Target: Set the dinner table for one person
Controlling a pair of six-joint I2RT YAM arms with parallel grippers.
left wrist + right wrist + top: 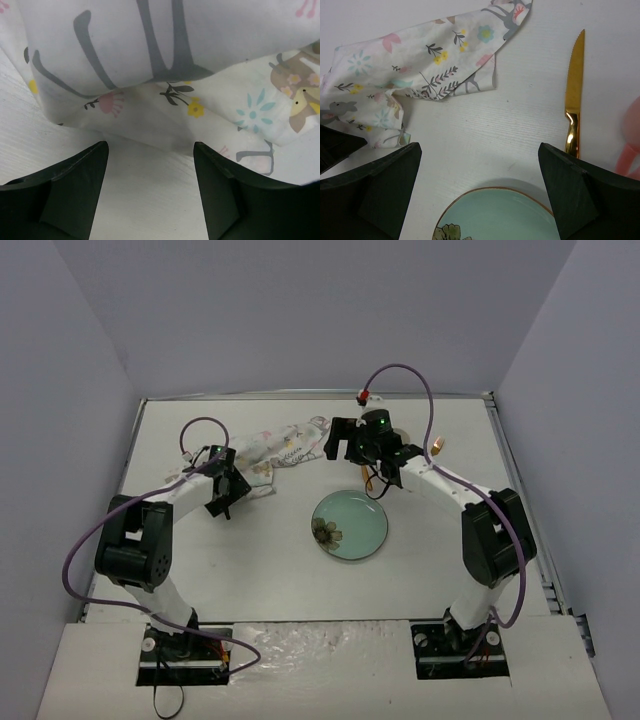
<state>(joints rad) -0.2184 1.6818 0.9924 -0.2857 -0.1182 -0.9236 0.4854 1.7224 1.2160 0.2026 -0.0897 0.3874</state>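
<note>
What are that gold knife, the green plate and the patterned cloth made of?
The knife looks like metal with a polished gold finish and a mirror-like shine. The plate is probably glazed ceramic: glossy pale green with a brown rim. The cloth is soft, matte printed fabric, creased and folded.

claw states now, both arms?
Left claw: open, empty, at the placemat edge.
Right claw: open, empty, near the plate.
</note>
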